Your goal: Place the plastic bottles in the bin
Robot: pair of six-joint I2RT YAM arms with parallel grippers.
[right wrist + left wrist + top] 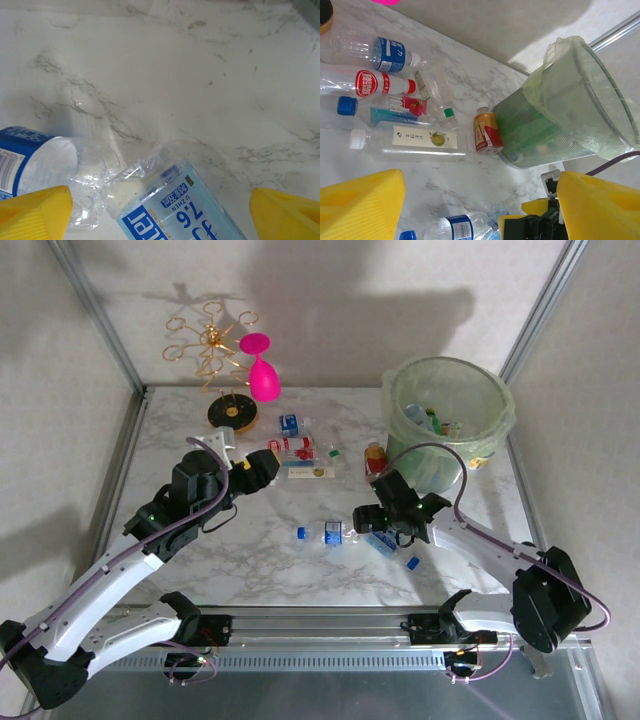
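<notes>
Since its fingers stand wide apart on either side of a crushed bottle [175, 210], the right gripper [385, 530] looks poised to close on it, with no grip yet. A second bottle [35, 160] lies just beside, at 9 o'clock. The bin [500, 410] sits at the table's 2 o'clock with some bottles [432, 420] inside. The left gripper [480, 207], jaws apart and empty, faces the cluster [300, 452] toward 11 o'clock, probably lining up its own pick.

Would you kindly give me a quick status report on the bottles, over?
Left gripper open, empty. Right gripper open, straddling crushed blue-label bottle. Some bottles in bin; cluster waiting on table. Nothing seen blocking.
</notes>
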